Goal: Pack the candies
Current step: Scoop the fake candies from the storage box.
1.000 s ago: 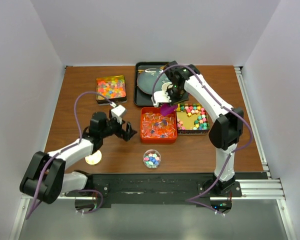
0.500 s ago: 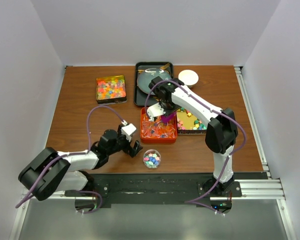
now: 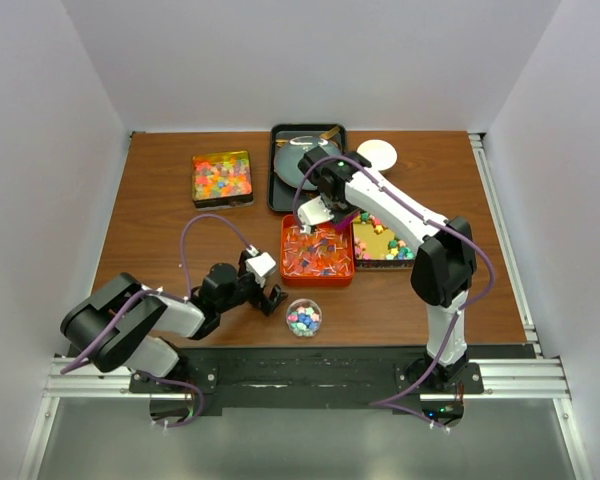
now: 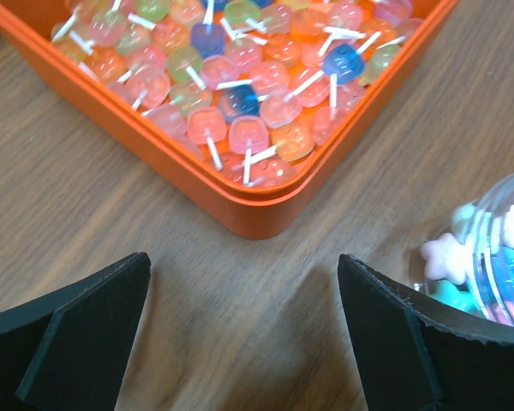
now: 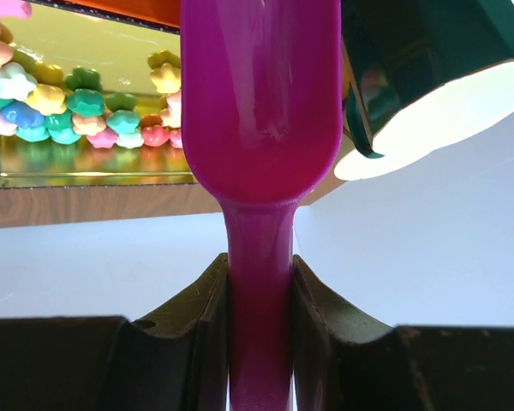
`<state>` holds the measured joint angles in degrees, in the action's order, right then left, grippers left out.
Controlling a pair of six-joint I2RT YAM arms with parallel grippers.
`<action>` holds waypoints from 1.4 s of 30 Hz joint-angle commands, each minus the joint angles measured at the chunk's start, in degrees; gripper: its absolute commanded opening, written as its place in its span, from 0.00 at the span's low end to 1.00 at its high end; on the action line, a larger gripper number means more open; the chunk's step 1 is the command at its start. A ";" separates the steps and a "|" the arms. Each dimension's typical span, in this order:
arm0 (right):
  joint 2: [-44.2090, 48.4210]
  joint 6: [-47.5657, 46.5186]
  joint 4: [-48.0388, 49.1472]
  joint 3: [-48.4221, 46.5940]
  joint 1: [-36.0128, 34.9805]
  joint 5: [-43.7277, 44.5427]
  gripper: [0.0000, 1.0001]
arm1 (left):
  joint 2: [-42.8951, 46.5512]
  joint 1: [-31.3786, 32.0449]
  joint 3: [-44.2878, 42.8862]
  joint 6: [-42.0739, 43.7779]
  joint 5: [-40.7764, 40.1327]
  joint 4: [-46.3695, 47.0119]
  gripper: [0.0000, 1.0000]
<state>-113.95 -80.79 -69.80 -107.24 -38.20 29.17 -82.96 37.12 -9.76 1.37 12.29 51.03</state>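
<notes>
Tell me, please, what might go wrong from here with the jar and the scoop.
The open left end effector sits low, one finger right beside the jar; a sideways move could knock it over. The right end effector pinches only the scoop's thin handle, so a loaded scoop might twist and spill.

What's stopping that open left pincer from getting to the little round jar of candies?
Nothing visible. Only bare wooden table lies in front of the open left pincer, and the clear jar sits right beside one of its fingers. The orange tray of lollipops lies farther ahead, not in between.
</notes>
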 commanded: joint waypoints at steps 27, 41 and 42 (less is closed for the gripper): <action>-4.62 7.14 -1.21 2.21 -8.03 6.35 0.00 | -6.51 0.49 0.18 3.82 5.81 16.04 0.87; -4.35 4.87 -1.22 5.20 -1.99 -1.21 0.00 | -10.11 0.49 -0.52 6.98 5.99 19.55 0.86; -4.26 3.99 -0.61 5.46 -1.10 -1.74 0.00 | -10.47 0.49 -0.61 7.77 6.07 19.99 0.86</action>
<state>-118.10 -73.10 -67.83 -103.68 -43.00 35.77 -92.01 37.32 -9.52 4.99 17.82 64.55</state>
